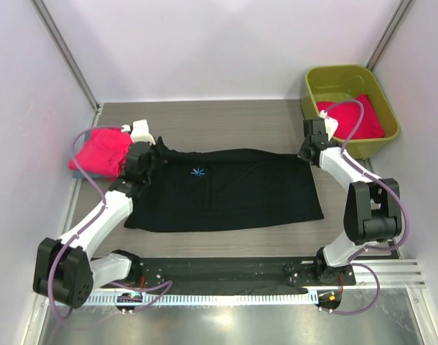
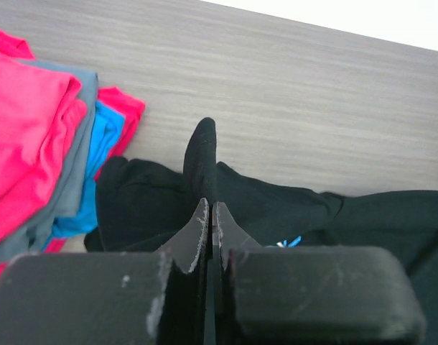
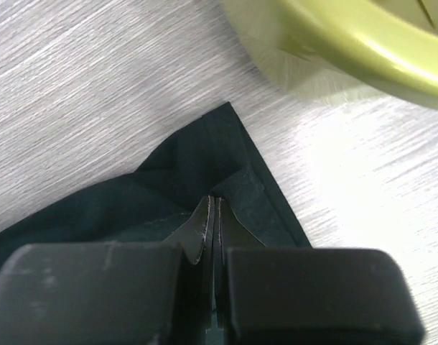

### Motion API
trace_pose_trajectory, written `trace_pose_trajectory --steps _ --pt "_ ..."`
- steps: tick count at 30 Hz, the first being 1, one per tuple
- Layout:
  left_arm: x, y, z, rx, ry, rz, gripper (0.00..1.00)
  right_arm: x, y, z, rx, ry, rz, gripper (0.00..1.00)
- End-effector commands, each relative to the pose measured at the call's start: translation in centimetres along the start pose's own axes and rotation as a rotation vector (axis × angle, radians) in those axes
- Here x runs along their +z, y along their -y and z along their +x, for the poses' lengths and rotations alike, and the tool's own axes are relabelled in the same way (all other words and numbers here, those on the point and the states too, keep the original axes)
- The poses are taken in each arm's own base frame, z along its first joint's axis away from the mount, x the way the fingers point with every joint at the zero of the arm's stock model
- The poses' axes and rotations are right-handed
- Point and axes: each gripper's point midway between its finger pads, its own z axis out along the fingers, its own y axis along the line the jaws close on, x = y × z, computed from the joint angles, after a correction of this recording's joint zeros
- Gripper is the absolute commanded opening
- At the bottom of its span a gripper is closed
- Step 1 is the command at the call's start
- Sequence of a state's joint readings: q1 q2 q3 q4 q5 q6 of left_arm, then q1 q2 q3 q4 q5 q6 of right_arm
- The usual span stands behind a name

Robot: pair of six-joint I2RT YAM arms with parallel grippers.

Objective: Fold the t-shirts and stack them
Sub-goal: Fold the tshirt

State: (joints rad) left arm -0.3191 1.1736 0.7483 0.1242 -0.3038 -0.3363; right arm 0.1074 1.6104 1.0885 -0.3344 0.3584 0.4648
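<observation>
The left end effector (image 2: 210,205) is pinching shut on a raised tuck of black cloth, at the bunched left end of the black t-shirt (image 1: 233,190). The right end effector (image 3: 213,200) is likewise clamping shut on the hem, just inside the far right corner. Between the two, the garment is lying spread sideways across the middle of the desk (image 1: 226,118), chest side up with its pale-blue mark (image 1: 198,172) showing. Its near edge is resting fairly flat, while the left end is crumpling around the grip. Just beyond the left end effector, a pile of folded t-shirts (image 1: 104,152) is sitting at the left edge of the desk, pink on top, with blue and grey layers peeking out beneath. Off to the far right, a green tub (image 1: 341,70) is holding another pink t-shirt (image 1: 359,118) waiting its turn. To my eye the arms are working on the first fold of the black one, with both far corners in hand. The next move, I would guess, is calling for both arms to lay that far edge down along the far side before letting go, keeping the cloth taut between them so it is landing square rather than sagging in the middle.
</observation>
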Motion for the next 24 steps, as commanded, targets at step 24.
trace_pose_trajectory --steps 24 --pt "-5.7 -2.8 3.6 -0.08 0.026 -0.05 0.02 -1.6 2.4 0.5 0.199 0.1 -0.053 0.01"
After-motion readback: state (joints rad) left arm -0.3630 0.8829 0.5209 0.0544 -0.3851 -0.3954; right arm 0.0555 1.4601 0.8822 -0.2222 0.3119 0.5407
